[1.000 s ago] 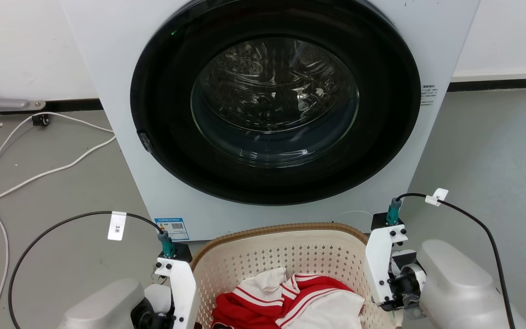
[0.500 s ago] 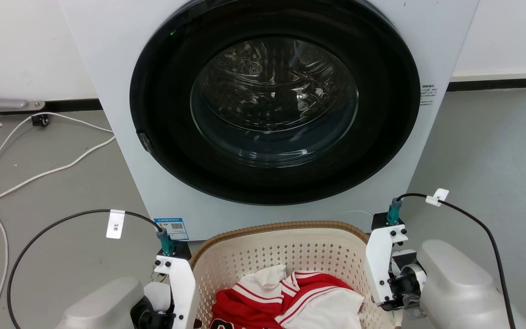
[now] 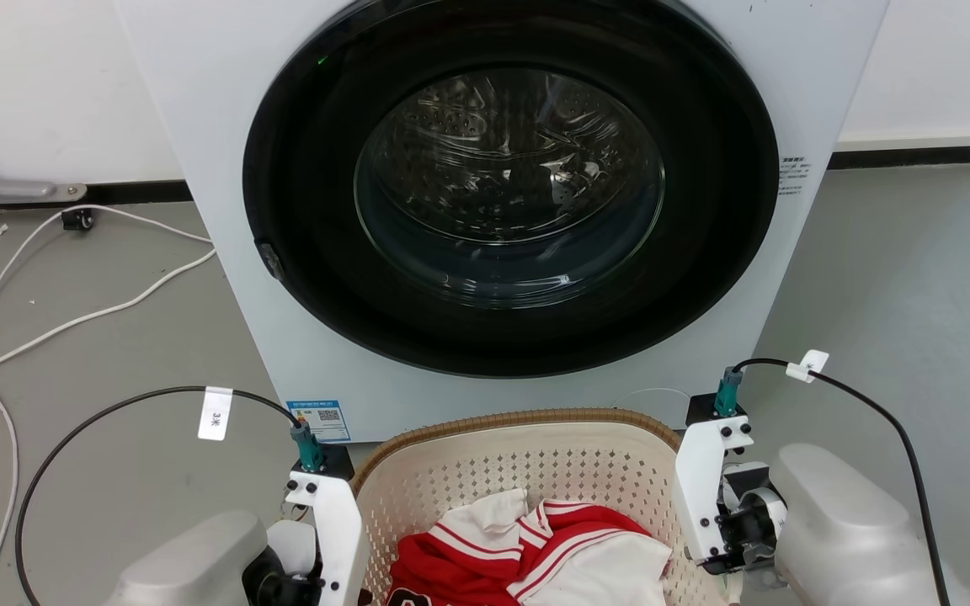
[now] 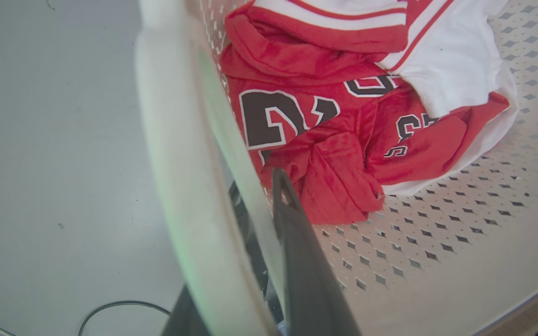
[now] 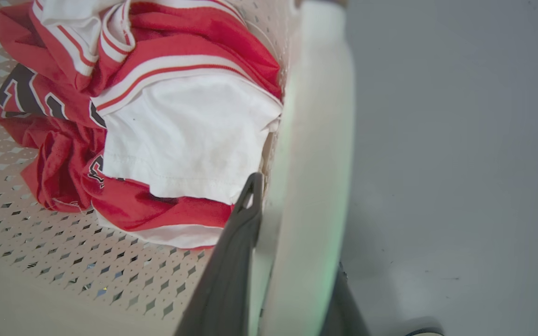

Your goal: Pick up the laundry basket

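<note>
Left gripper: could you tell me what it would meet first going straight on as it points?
Probably the red jersey in the laundry basket, just beyond the inner finger of the left gripper; depth unclear.

The red-and-white jersey (image 3: 569, 539) inside the cream perforated plastic laundry basket (image 3: 527, 418) sits almost where it did in the head view a second ago, a dark numeral (image 3: 397, 598) still showing at its bottom edge.

Cream diamond-perforated laundry basket (image 3: 535, 471) with brown woven rim; red-and-white jersey (image 4: 287, 70) with black white-edged numerals.
</note>
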